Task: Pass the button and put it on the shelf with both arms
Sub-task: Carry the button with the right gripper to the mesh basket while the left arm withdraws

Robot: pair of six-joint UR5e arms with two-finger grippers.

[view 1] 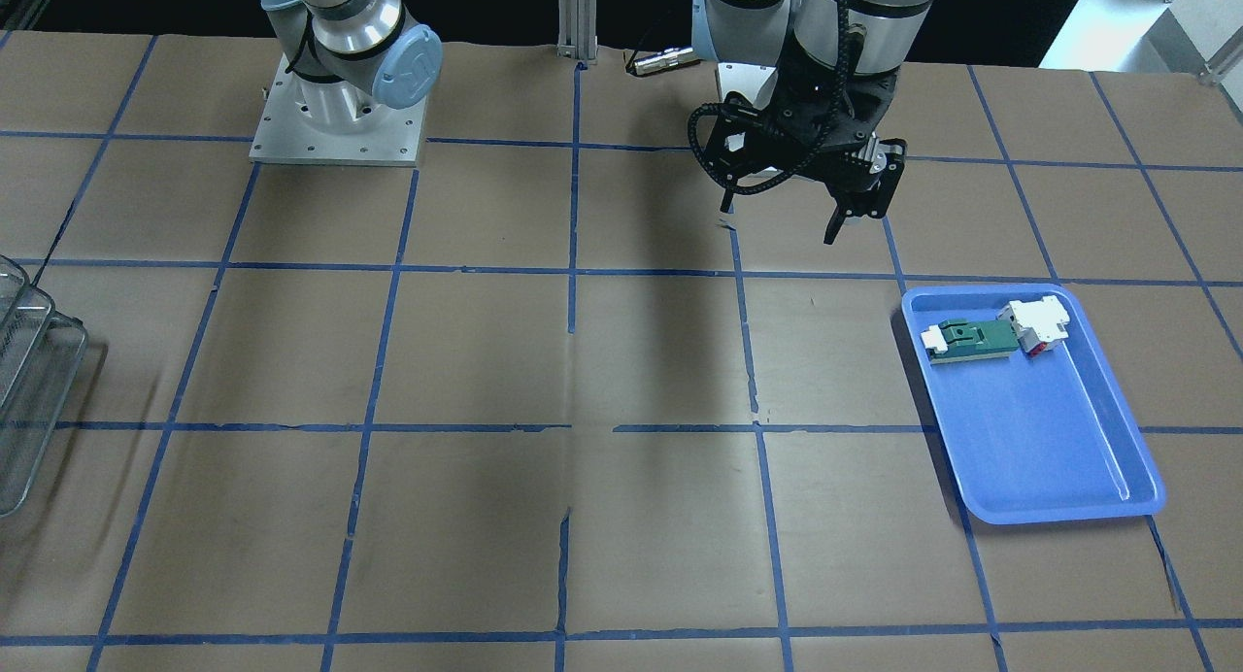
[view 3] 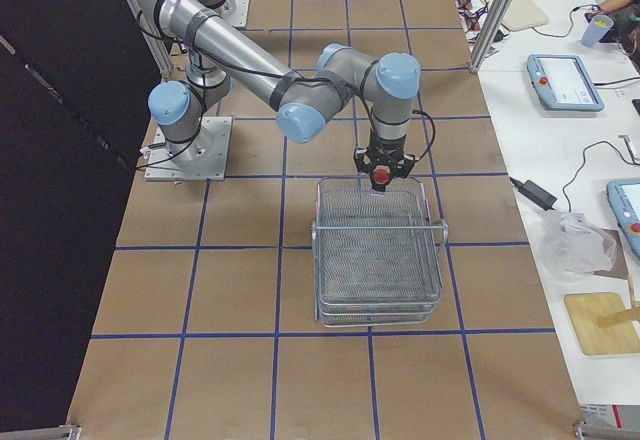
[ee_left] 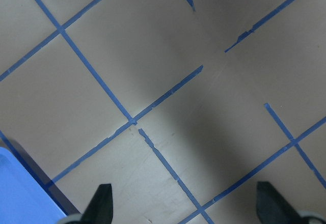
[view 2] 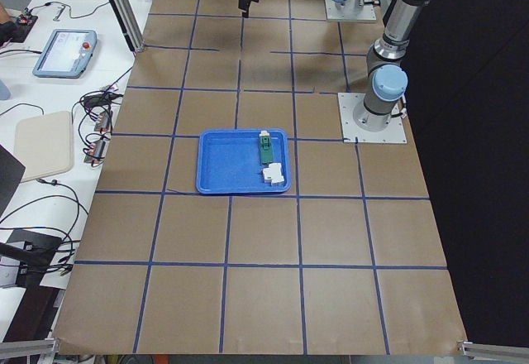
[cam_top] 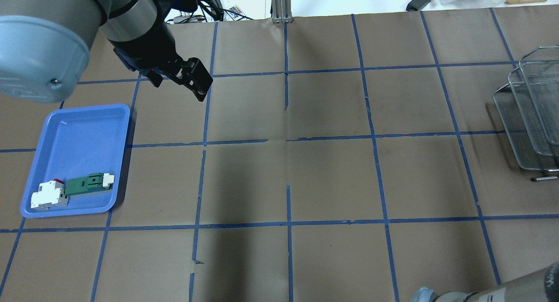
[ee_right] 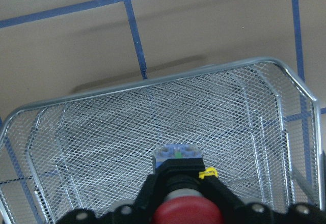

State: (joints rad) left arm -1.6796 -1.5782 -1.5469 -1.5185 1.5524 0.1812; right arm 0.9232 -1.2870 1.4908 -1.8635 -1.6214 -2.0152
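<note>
My right gripper [ee_right: 181, 189] is shut on the button [ee_right: 186, 211]; its red cap, black body and a yellow spot show between the fingers. It holds the button just above the near end of the wire-mesh shelf [ee_right: 127, 132]. In the exterior right view the right gripper [view 3: 380, 165] hangs over the shelf's [view 3: 378, 260] far rim with the button [view 3: 380, 177] in it. The shelf also shows at the edge of the overhead view [cam_top: 533, 114] and of the front view [view 1: 29, 400]. My left gripper [view 1: 780, 220] is open and empty above bare table, also seen in the overhead view [cam_top: 179, 90] and the left wrist view [ee_left: 186, 203].
A blue tray [view 1: 1039, 458] lies on the robot's left side of the table, also in the overhead view [cam_top: 74, 132]. It holds a green-and-white piece [view 1: 971, 340] and a white block with a red part [view 1: 1039, 324]. Blue tape lines grid the brown table.
</note>
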